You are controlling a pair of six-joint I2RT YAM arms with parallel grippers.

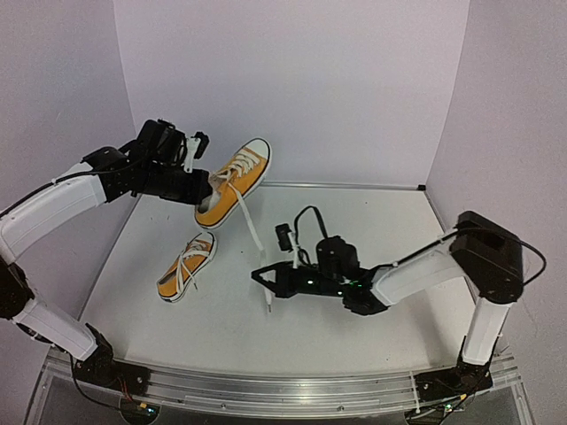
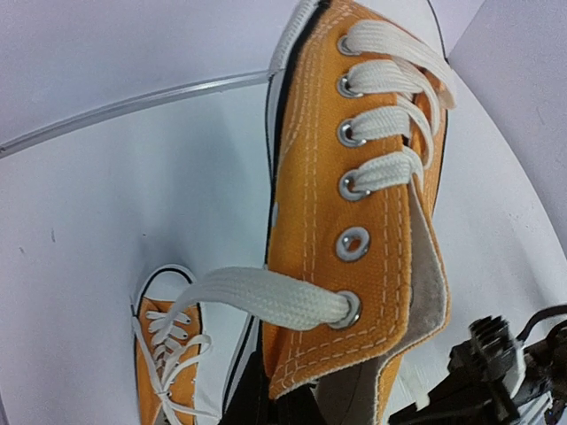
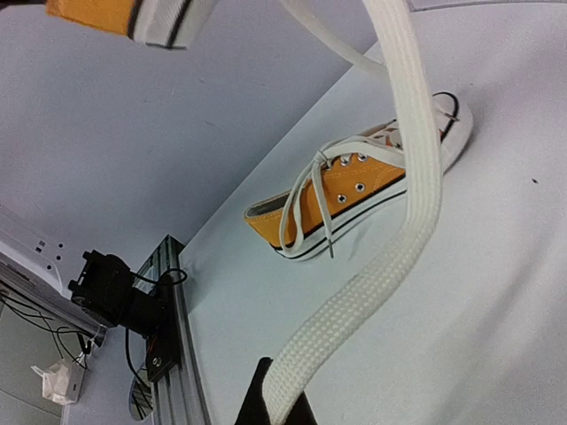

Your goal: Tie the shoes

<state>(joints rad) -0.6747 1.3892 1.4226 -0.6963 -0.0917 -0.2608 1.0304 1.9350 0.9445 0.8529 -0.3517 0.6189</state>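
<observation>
The right gripper (image 1: 264, 276) is seen with its dark fingers (image 3: 255, 400) clenched on one lace (image 3: 409, 168), a flat, broad white ribbon with a coarse woven texture. The lace's stiff tip hangs just below the fingers. From there the lace rises toward 11 o'clock in the top view, up to the raised shoe (image 1: 235, 181).

The left gripper (image 1: 206, 188) is closed on that shoe's heel end, and the shoe is held in the air, clear of the table (image 1: 372, 221), with its toe toward 1 o'clock. Its upper is orange-yellow canvas with pale double stitching, and its sole and rounded toe cap are white rubber. Six round metal eyelets (image 2: 352, 243) are counted along the near side. Four carry crossed lacing, the fifth is bare, and the held lace passes through the sixth.

Two shoes are seen in all. The second shoe (image 1: 186, 268), of the same canvas and rubber, rests on the smooth white table at 7 o'clock from the raised one, also toe toward 1 o'clock. Its thin white laces lie tied in a bow across it. It is touched by neither gripper.
</observation>
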